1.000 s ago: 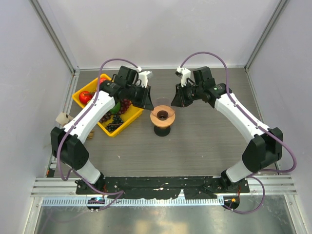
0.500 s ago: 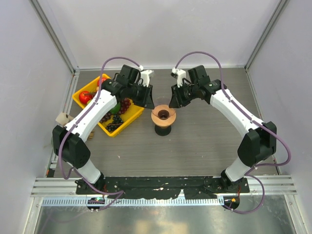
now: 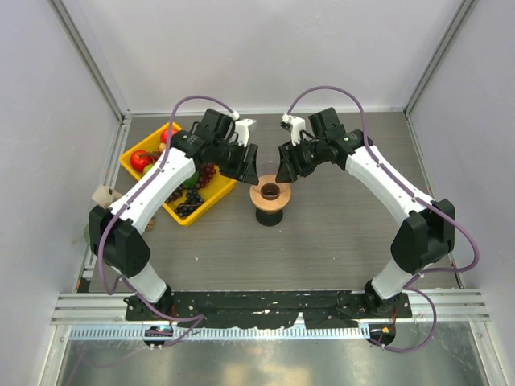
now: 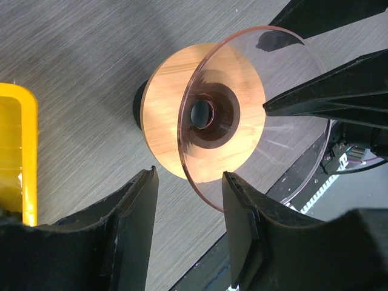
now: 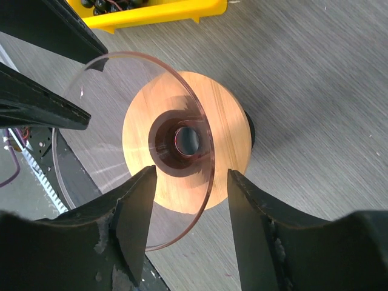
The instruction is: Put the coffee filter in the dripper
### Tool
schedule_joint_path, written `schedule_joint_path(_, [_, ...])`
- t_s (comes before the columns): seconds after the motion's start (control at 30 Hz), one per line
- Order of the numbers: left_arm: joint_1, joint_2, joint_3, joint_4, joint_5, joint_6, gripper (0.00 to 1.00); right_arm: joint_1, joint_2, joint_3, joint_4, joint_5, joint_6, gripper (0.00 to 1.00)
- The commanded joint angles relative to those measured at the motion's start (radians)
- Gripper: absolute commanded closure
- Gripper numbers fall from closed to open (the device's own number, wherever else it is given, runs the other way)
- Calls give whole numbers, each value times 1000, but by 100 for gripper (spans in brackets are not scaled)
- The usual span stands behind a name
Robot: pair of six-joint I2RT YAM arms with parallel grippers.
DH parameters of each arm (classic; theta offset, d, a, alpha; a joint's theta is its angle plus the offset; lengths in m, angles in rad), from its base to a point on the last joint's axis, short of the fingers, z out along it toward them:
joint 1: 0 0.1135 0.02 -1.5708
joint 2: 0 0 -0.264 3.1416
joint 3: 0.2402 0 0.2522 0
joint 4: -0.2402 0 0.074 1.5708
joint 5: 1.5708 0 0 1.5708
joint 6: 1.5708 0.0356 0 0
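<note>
Your left gripper and right gripper both hang over the far side of the dripper, one on each side, tips angled in toward each other. Left jaws are spread, with nothing between them. Right jaws are the same, spread and holding nothing.

The dripper stands upright on the grey desk, mid-desk, between the two arms. From the wrists you look down into it past the fingertips: clear cone, round light-wood collar, black base underneath, and a dark ring around the centre hole. The cone's rim sits close to your fingertips in both wrist views, but you can't tell whether it touches them.

The yellow fruit tray is just left of the dripper and apart from it, under your left arm. It holds a red tomato and dark grapes. A pale tan object sits at the desk's left edge, too small to identify.
</note>
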Motion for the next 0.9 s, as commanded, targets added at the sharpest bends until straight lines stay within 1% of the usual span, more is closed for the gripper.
schedule_joint_path(0.0, [-1, -5, 49, -14, 2, 13, 45, -1, -3, 59, 12, -28, 2, 41])
schedule_joint_path(0.1, [-1, -14, 52, -15, 5, 18, 43, -3, -10, 64, 12, -37, -1, 38])
schedule_joint_path(0.13, [-1, -20, 52, -12, 5, 19, 42, -3, -11, 66, 12, -43, -4, 36])
schedule_joint_path(0.17, [-1, -25, 49, -9, 5, 19, 39, -3, -14, 69, 11, -49, -4, 36])
schedule_joint_path(0.2, [-1, -28, 49, -6, 7, 22, 38, -4, -16, 70, 11, -59, -4, 35])
schedule_joint_path(0.37, [-1, -52, 41, 6, 33, 24, 39, -12, -26, 90, -4, -80, -13, 36])
schedule_joint_path(0.47, [1, -74, 36, 23, 39, 28, 38, -20, -39, 95, -11, -85, -18, 33])
schedule_joint_path(0.5, [4, -82, 38, 24, 39, 33, 32, -24, -40, 98, -12, -91, -19, 27])
schedule_joint_path(0.53, [12, -91, 42, 18, 30, 36, 26, -30, -43, 105, -9, -92, -18, 25])
schedule_joint_path(0.57, [25, -103, 44, 17, 29, 37, 20, -36, -46, 112, -11, -98, -18, 23])
schedule_joint_path(0.6, [44, -115, 48, 15, 39, 41, 16, -49, -48, 128, -11, -103, -16, 23])
schedule_joint_path(0.63, [68, -129, 53, 6, 51, 50, 12, -56, -49, 138, -11, -105, -10, 18])
schedule_joint_path(0.67, [93, -143, 58, 3, 71, 60, 7, -72, -53, 159, -6, -109, -9, 16])
schedule_joint_path(0.73, [160, -172, 67, -9, 110, 99, 1, -90, -60, 185, -4, -117, -7, 11])
schedule_joint_path(0.8, [232, -197, 82, -44, 154, 152, 1, -98, -71, 207, 0, -114, -13, 7])
schedule_joint_path(0.87, [316, -210, 105, -131, 197, 235, 1, -99, -77, 224, -6, -111, -35, 6])
